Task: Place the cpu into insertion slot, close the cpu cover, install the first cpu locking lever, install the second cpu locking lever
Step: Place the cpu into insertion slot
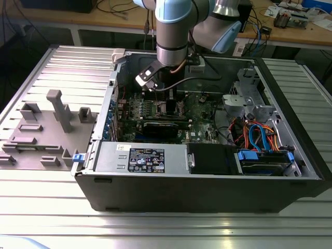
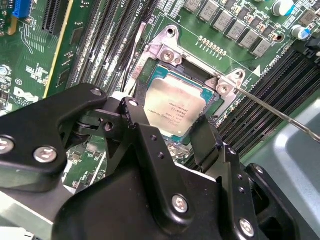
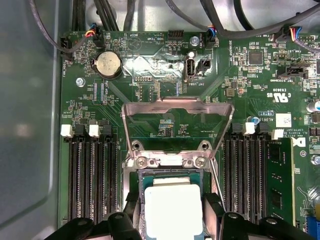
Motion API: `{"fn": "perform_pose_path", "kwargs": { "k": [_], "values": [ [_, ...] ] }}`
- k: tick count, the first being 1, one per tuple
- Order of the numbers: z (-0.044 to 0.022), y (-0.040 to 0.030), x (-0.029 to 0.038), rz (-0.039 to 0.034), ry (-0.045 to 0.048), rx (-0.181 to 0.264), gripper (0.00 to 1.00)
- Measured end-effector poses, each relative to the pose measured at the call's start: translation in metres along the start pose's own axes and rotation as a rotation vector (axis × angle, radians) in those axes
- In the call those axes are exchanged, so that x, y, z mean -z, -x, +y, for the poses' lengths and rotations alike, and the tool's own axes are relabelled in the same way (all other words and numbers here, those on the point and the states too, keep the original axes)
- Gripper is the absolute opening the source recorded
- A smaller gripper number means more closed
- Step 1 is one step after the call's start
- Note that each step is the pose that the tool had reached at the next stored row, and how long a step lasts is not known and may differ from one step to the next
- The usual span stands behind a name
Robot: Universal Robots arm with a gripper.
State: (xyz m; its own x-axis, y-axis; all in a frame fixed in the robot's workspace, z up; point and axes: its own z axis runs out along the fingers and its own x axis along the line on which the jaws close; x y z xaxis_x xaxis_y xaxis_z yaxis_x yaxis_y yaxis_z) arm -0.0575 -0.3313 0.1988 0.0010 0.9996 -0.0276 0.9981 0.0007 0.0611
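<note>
Grey robot arm reaches straight down into open dark computer case; black gripper straddles pale silvery square cpu in silver-rimmed insertion slot; silver-grey frame cpu cover stands raised.

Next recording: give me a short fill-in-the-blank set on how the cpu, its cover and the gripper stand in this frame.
1. The cpu lies in the insertion slot, set in a ___ motherboard.
2. The cpu cover, a silver frame, is swung ___ rather than shut over the slot.
3. The gripper is positioned right over the ___.

Missing words: green; open; cpu.
</note>
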Motion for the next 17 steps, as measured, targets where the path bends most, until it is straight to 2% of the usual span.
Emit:
{"fn": "perform_pose_path", "kwargs": {
  "k": [9,10,14,17],
  "values": [
    [0.0005,0.0001,0.0013,0.0006,-0.0016,-0.002,0.61],
    [0.0008,0.0001,0.0014,0.0007,-0.0022,-0.002,0.54],
    [0.0016,0.0001,0.0049,0.0007,-0.0041,-0.003,0.54],
    [0.0018,0.0001,0.0051,0.0019,-0.0053,-0.026,0.54]
  ]
}}
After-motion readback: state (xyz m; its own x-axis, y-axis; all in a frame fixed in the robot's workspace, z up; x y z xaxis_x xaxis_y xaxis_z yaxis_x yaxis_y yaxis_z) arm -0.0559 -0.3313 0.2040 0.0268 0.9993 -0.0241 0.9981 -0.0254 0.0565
